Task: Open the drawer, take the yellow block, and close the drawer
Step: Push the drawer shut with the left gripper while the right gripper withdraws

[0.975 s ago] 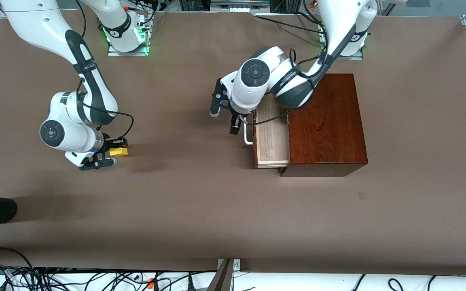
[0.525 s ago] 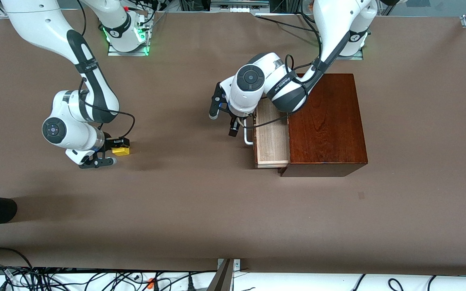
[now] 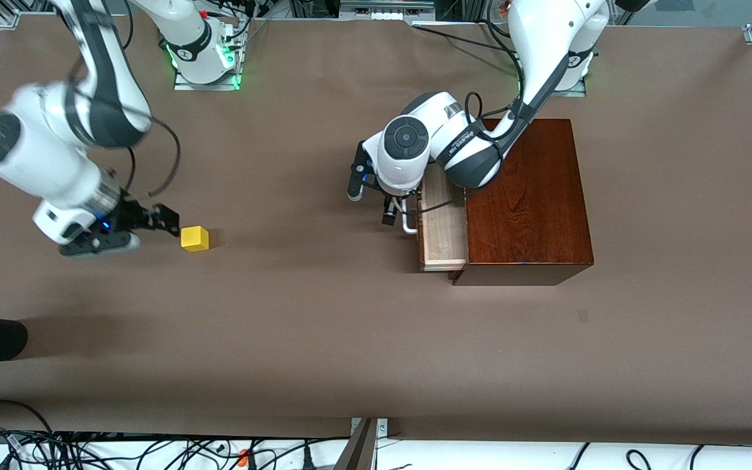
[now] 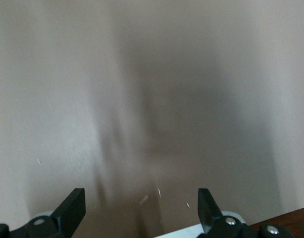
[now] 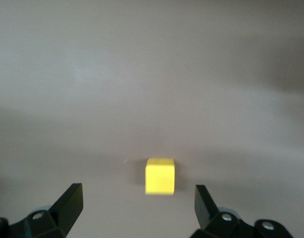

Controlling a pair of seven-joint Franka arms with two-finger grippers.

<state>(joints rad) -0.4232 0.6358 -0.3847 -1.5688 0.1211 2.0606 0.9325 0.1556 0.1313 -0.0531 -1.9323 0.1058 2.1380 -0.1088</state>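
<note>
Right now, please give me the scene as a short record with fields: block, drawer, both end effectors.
yellow block: on the table toward the right arm's end, free
drawer: partly open
right end effector: open, well above the block, not touching
left end effector: open, at the drawer's white handle
wooden box: toward the left arm's end

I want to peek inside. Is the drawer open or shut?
Open, but only partly. The drawer sticks out of the wooden box, showing its pale inside. The left gripper is at its white handle.
</note>
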